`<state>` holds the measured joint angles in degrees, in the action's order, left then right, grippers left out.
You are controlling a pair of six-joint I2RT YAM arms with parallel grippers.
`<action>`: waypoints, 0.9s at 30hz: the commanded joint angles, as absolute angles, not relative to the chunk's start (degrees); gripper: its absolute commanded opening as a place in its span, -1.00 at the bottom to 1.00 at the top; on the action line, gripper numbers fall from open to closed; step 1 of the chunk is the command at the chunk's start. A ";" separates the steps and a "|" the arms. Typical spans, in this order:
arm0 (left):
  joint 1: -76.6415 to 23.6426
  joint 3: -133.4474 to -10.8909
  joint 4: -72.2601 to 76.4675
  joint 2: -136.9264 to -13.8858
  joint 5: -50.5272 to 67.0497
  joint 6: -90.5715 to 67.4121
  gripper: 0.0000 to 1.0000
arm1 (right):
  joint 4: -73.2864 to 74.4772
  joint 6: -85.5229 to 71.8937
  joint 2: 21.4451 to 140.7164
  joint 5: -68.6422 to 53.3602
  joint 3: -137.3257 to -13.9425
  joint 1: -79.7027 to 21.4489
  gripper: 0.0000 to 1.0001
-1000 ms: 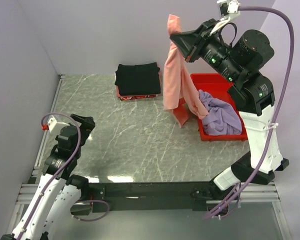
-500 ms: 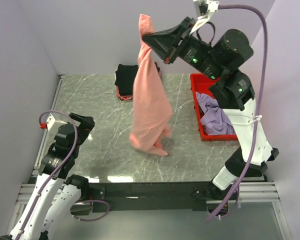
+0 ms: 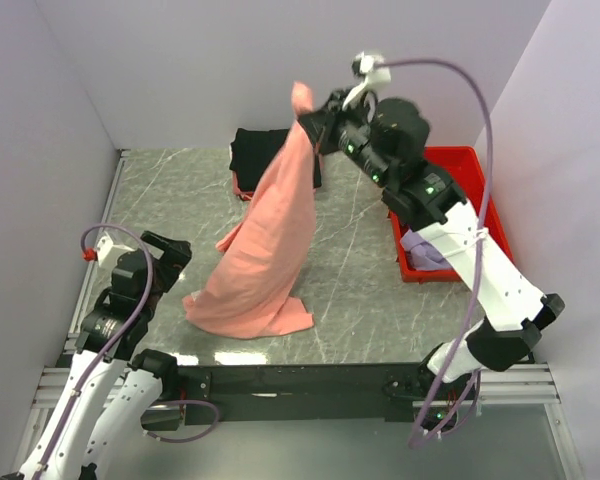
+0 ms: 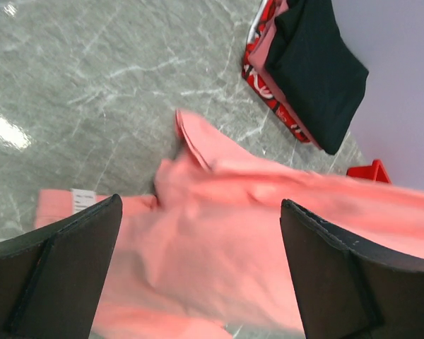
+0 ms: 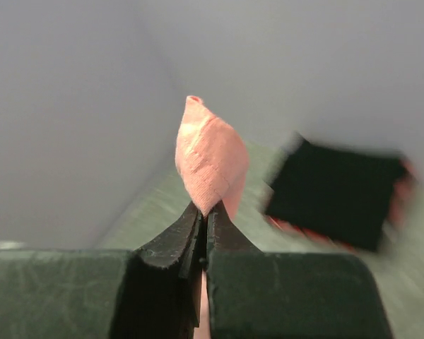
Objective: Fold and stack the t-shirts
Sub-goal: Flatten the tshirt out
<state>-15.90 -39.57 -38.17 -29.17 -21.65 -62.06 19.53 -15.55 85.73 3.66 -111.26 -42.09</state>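
Note:
My right gripper [image 3: 312, 125] is shut on a pinch of the salmon-pink t-shirt [image 3: 265, 255] and holds it up; the shirt slants down to the left and its lower part lies bunched on the table. The pinch shows in the right wrist view [image 5: 208, 152], with the gripper [image 5: 205, 212] shut below it. My left gripper [image 3: 170, 250] is open and empty, just left of the shirt's lower part; in its wrist view the shirt [image 4: 254, 233] lies between and beyond the open gripper [image 4: 201, 275]. The black folded t-shirt [image 3: 260, 155] lies at the back. The lavender t-shirt [image 3: 420, 248] lies in the red tray [image 3: 460, 165].
The black shirt rests on folded red and pink cloth [image 4: 268, 92]. Purple walls close the left, back and right. The right arm [image 3: 460, 250] reaches over the tray. Grey marble tabletop [image 3: 170, 195] shows at the left.
My right gripper has carried the pink shirt left and down from above the tray; the shirt's lower part now rests on the table. The left arm has barely moved.

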 commanded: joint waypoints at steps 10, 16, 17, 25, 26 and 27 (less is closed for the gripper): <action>-15.91 -34.72 -32.09 -34.98 -2.68 -56.43 0.99 | 18.37 -24.43 77.17 15.20 -75.43 -20.40 -1.00; -17.40 -26.56 -27.95 -34.63 8.87 -57.83 0.99 | 16.62 -26.28 72.44 15.12 -65.58 -17.32 -1.00; -18.53 -25.67 -28.21 -34.02 9.05 -58.53 0.99 | 16.00 -26.28 71.73 14.86 -63.39 -17.23 -1.00; -25.22 -18.37 -23.57 -28.03 7.83 -66.97 0.99 | 12.84 -26.81 69.08 11.43 -58.54 -16.35 -1.00; -26.79 -18.37 -22.95 -29.60 7.30 -67.32 0.99 | 12.66 -26.98 69.00 10.64 -58.10 -16.17 -1.00; -27.85 -18.54 -22.07 -30.75 6.34 -67.67 0.99 | 12.57 -26.98 69.26 10.46 -58.10 -16.26 -1.00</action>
<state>-25.39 -18.55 -27.90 -28.80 6.83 -64.69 16.14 -26.15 70.15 11.86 -58.83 -16.75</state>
